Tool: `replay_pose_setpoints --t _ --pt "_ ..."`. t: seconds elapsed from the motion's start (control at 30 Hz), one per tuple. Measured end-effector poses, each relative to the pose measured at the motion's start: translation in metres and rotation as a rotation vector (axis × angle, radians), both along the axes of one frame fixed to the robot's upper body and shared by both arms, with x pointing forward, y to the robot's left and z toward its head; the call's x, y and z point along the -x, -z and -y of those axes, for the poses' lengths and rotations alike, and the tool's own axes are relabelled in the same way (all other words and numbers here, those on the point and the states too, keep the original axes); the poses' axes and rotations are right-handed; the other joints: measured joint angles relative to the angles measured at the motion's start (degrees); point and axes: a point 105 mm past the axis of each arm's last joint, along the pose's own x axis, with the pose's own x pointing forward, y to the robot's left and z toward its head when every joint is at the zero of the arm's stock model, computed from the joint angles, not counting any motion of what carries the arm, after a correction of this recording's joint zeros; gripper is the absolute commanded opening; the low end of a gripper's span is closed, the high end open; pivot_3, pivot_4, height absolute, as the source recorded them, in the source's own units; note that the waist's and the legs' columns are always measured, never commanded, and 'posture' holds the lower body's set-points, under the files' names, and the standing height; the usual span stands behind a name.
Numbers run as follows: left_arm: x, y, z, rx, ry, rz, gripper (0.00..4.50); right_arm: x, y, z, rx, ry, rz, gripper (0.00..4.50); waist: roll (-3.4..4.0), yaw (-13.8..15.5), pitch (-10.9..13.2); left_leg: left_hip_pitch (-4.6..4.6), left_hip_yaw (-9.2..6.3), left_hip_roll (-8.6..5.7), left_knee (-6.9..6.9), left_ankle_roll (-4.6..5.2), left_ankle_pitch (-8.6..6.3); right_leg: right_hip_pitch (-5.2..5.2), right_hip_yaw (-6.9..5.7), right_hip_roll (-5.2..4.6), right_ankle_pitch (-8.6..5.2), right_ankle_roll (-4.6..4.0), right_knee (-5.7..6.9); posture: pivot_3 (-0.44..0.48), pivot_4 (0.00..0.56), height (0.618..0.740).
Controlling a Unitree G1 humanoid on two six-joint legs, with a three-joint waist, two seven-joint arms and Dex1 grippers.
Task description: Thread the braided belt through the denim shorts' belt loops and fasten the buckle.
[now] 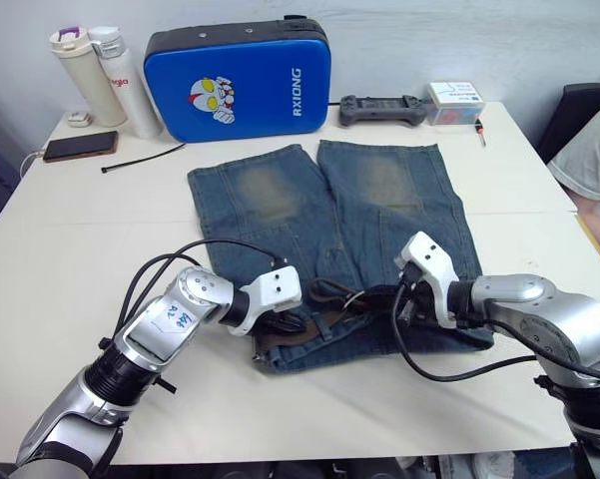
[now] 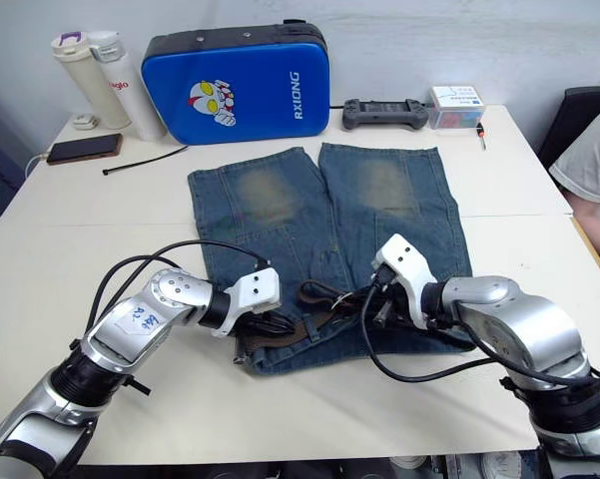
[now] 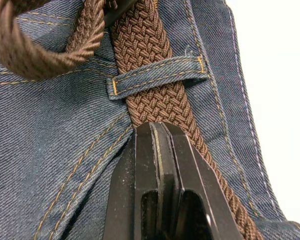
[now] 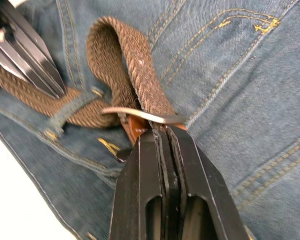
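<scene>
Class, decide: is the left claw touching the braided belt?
Touching. The left wrist view shows the left claw pressed shut onto the braided belt beside a belt loop.

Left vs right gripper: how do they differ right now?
The left gripper presses on the belt just below a belt loop, near the waistband's edge. The right gripper sits at the buckle, further in on the shorts. Both are shut.
</scene>
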Motion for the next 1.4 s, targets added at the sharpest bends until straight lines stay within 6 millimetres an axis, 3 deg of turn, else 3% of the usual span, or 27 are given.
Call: replay_pose_setpoints --t 0.37,0.53,0.73,0.87,1.2,1.3,1.4 --pt "0.0 0.001 0.0 0.004 0.02 -0.002 0.0 0.008 -0.026 0.025 0.282 -0.115 0.229 0.06 0.0 0.2 0.0 -0.05 0.0 0.01 -0.02 0.0 0.0 -0.02 -0.02 0.0 0.0 0.0 -0.08 0.0 0.15 0.74" --pt "-0.001 0.001 0.001 0.001 0.05 -0.007 0.0 0.023 -0.018 0.058 0.404 -0.085 0.233 0.06 0.0 0.4 0.0 -0.07 0.0 0.0 -0.04 0.0 -0.01 0.01 -0.02 0.0 0.0 0.0 -0.12 0.0 0.15 0.74" --pt "-0.001 0.002 0.001 -0.009 0.083 -0.014 0.0 0.032 -0.014 0.097 0.353 0.085 0.259 0.06 -0.01 0.4 0.0 -0.05 0.0 0.0 -0.04 -0.01 0.0 0.05 -0.02 0.01 0.0 0.01 -0.1 0.0 0.15 0.74" --pt "0.0 0.002 0.001 -0.019 0.118 -0.008 0.0 0.048 -0.003 0.12 0.399 0.136 0.246 0.06 0.01 0.5 0.0 -0.03 0.02 0.0 -0.04 -0.01 0.0 0.07 -0.01 0.02 0.0 0.01 -0.09 0.0 0.15 0.74" --pt "0.0 0.003 0.0 -0.02 0.135 -0.017 0.0 0.051 -0.003 0.12 0.423 0.104 0.303 0.06 -0.01 0.4 0.0 0.06 0.03 0.0 -0.03 -0.05 0.02 0.14 -0.01 0.03 0.0 0.02 -0.09 0.0 0.15 0.74" --pt "0.0 0.002 -0.004 -0.027 0.135 -0.021 0.0 0.05 0.003 0.121 0.372 0.127 0.278 0.94 0.0 0.4 0.0 0.06 0.03 0.0 -0.03 -0.08 0.04 0.13 0.0 0.03 0.0 0.02 -0.08 0.0 0.15 0.74" --pt "-0.001 0.0 -0.016 -0.051 0.123 -0.019 0.0 0.053 0.012 0.124 0.299 0.159 0.199 2.15 0.0 0.1 0.0 0.07 0.03 0.04 -0.04 -0.09 0.04 0.13 0.0 0.06 0.0 0.02 -0.07 0.0 0.15 0.74"
